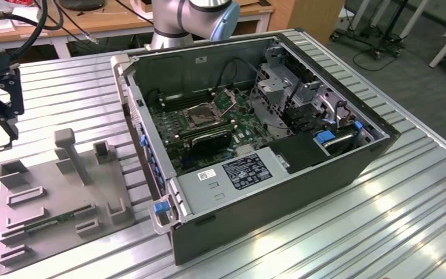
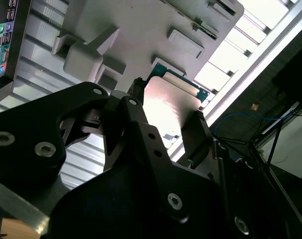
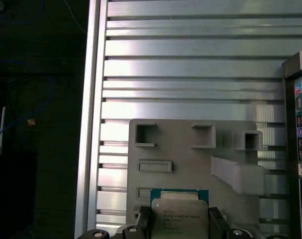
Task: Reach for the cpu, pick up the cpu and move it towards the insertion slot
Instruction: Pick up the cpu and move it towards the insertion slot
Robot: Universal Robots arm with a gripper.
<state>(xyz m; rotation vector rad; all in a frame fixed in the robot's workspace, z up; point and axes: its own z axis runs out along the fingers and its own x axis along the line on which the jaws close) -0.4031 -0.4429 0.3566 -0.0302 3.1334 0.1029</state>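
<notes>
Cpu, look: thin flat square cpu; pale silvery metal top with small dark print in the first wrist view; a green board rim shows along 1 edge; in the second wrist view the top is glossy and carries a bright glare.
Cpu, place: between the 2 black fingers of the gripper, over the grey fixture plate.
Fingers: set narrow, 1 on each of 2 opposite cpu edges, gripping it; both wrist views show this.
Gripper, place: at the exterior view's upper left, above the table beside the fixture plate at lower left.
Insertion slot: square socket with a shiny frame and dark centre, on green board inside the open computer case at the middle of the exterior view; well apart from the gripper.
First wrist view adds: the plate's square and oblong pockets, the slatted metal table, coloured ports on the case.
Second wrist view adds: the gripper's black links and bolts up close.
Exterior view adds: the slot, the whole case, the arm at top centre.
</notes>
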